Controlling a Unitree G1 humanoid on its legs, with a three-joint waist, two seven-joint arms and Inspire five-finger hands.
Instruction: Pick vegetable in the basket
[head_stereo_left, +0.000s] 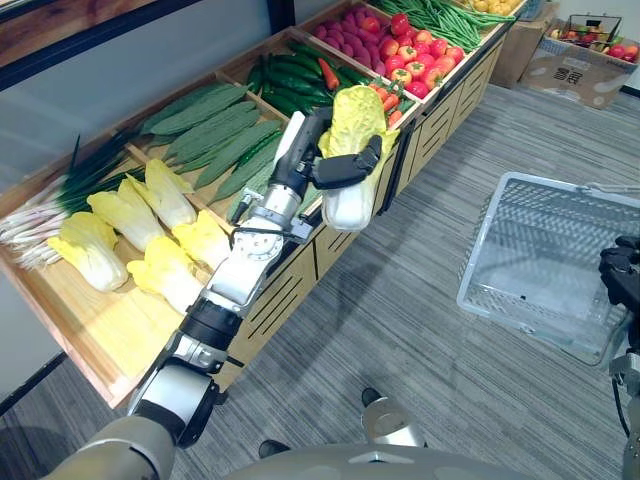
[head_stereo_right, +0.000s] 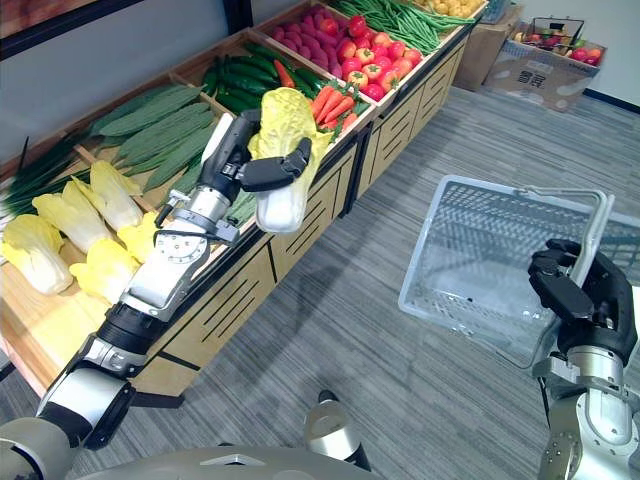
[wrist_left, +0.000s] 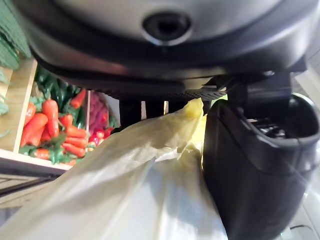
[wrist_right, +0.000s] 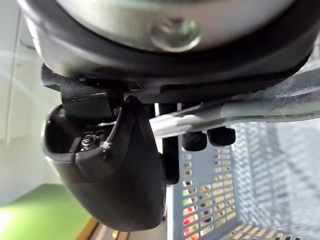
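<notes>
A napa cabbage (head_stereo_left: 353, 160) with yellow-green leaves and a white stem hangs in the air over the front edge of the produce stand. My left hand (head_stereo_left: 332, 163) is shut on it, thumb across its front; in the left wrist view the cabbage (wrist_left: 130, 190) lies against the hand (wrist_left: 250, 165). The grey plastic basket (head_stereo_right: 500, 262) floats over the floor on the right. My right hand (head_stereo_right: 575, 290) is shut on the basket's handle (wrist_right: 210, 114), and the right wrist view has the fingers (wrist_right: 195, 140) curled under that bar.
The wooden produce stand (head_stereo_left: 110, 345) holds more napa cabbages (head_stereo_left: 150, 240), cucumbers (head_stereo_left: 215, 135), green onions (head_stereo_left: 70, 190), carrots (head_stereo_right: 335, 103), peppers, red apples and green beans. Cardboard boxes (head_stereo_left: 580, 60) with produce sit at the back right. Grey carpet floor (head_stereo_left: 420, 330) lies between stand and basket.
</notes>
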